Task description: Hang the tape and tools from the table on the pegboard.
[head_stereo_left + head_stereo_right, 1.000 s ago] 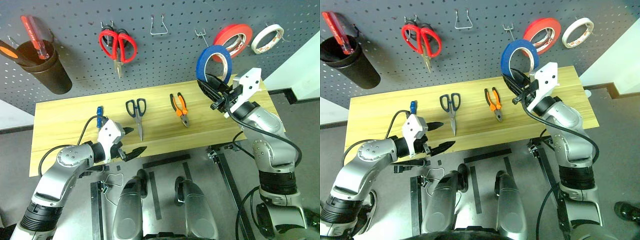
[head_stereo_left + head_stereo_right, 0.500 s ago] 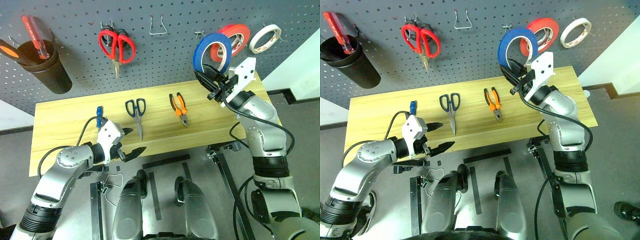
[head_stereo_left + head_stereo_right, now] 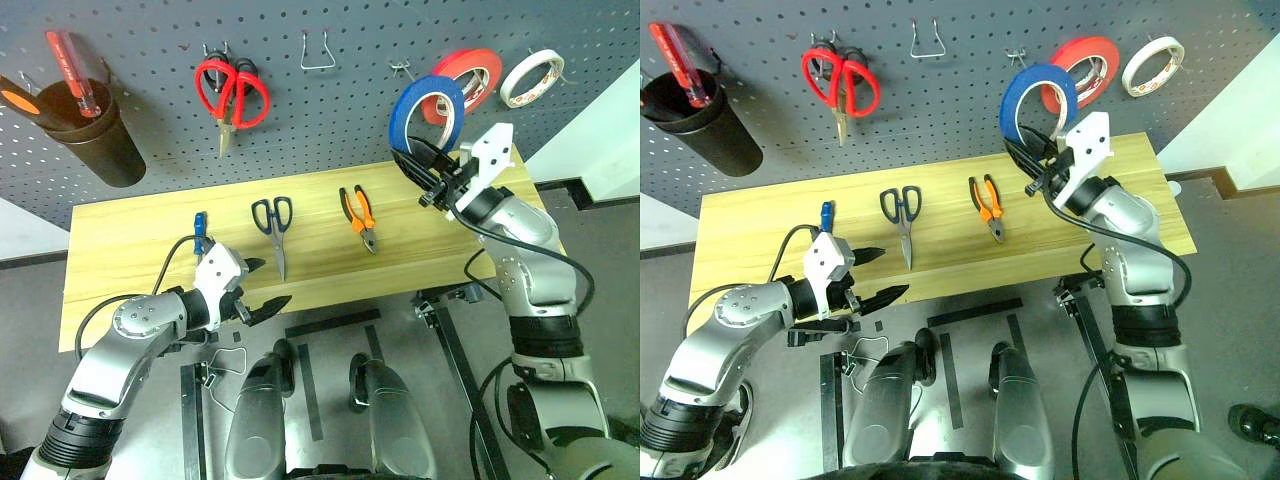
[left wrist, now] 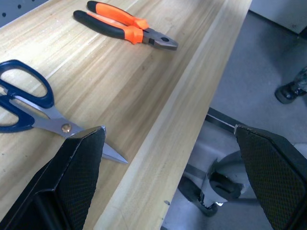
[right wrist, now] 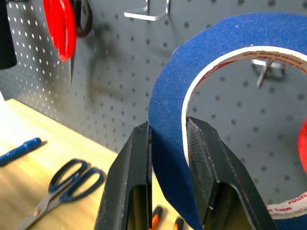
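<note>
1. The right gripper [image 5: 167,143] is clamped on the wall of the tape [image 3: 425,112], one finger outside the ring and one inside its core. The roll is held upright, raised in front of the pegboard [image 3: 330,120].
2. The left gripper [image 3: 262,285] stands wide open and empty at the near edge of the table [image 3: 130,250], at about 7 o'clock from the black-handled scissors [image 3: 274,226].
3. Step in hand, as judged: hanging the tape. A bare hook [image 3: 401,68] sits on the board at roughly 11 o'clock from the roll; the red-orange roll [image 3: 466,82] hangs at about 2 o'clock.
4. Next move calls for: lining the ring's opening up with the hook tip, pushing it over, then releasing. Clearance to the red-orange roll looks tight.
5. Not yet hung: the scissors, the pliers [image 3: 358,215] at their 3 o'clock, and the blue-handled screwdriver [image 3: 199,231] at their 9 o'clock, all flat on the table.
</note>
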Motion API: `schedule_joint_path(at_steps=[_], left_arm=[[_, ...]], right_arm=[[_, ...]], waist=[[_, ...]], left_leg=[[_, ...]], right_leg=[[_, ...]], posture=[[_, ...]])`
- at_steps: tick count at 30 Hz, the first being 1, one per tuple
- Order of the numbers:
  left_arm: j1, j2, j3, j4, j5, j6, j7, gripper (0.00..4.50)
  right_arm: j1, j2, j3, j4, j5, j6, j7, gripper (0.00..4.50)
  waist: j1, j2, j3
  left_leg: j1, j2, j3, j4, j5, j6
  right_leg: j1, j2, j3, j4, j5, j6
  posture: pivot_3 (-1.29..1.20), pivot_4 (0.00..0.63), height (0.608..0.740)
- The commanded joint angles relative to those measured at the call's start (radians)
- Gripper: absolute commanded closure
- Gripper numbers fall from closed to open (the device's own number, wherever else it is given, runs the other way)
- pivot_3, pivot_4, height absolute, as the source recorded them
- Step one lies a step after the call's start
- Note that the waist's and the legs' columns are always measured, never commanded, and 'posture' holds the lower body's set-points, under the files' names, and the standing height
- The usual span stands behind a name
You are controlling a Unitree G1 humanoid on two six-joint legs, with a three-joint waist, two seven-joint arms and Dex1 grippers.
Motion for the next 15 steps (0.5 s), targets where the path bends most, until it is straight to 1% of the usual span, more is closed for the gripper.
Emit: schedule_joint_path(at_steps=[1, 9, 15], left_arm=[[0.011, 0.002, 0.017, -0.045, 0.001, -0.019, 0.003, 0.00], [0.019, -0.013, 0.009, -0.049, 0.007, -0.023, 0.020, 0.00], [0.031, -0.008, 0.020, -0.057, 0.005, -0.024, 0.025, 0.00]], right_arm=[[0.026, -0.016, -0.027, -0.089, 0.023, 0.020, -0.005, 3.81], [0.023, -0.030, -0.038, -0.095, 0.021, 0.036, -0.010, 3.81], [0.034, -0.057, -0.059, -0.108, 0.033, 0.040, -0.009, 3.81]], waist=[[-0.001, 0.000, 0.000], [0.000, 0.000, 0.000], [0.001, 0.000, 0.000]], left_leg=[[0.000, 0.000, 0.000, 0.000, 0.000, 0.000], [0.000, 0.000, 0.000, 0.000, 0.000, 0.000], [0.000, 0.000, 0.000, 0.000, 0.000, 0.000]], right_leg=[[0.000, 0.000, 0.000, 0.000, 0.000, 0.000], [0.000, 0.000, 0.000, 0.000, 0.000, 0.000], [0.000, 0.000, 0.000, 0.000, 0.000, 0.000]], posture=[[0.07, 0.331, 0.717], [0.06, 0.327, 0.717], [0.07, 0.328, 0.717]])
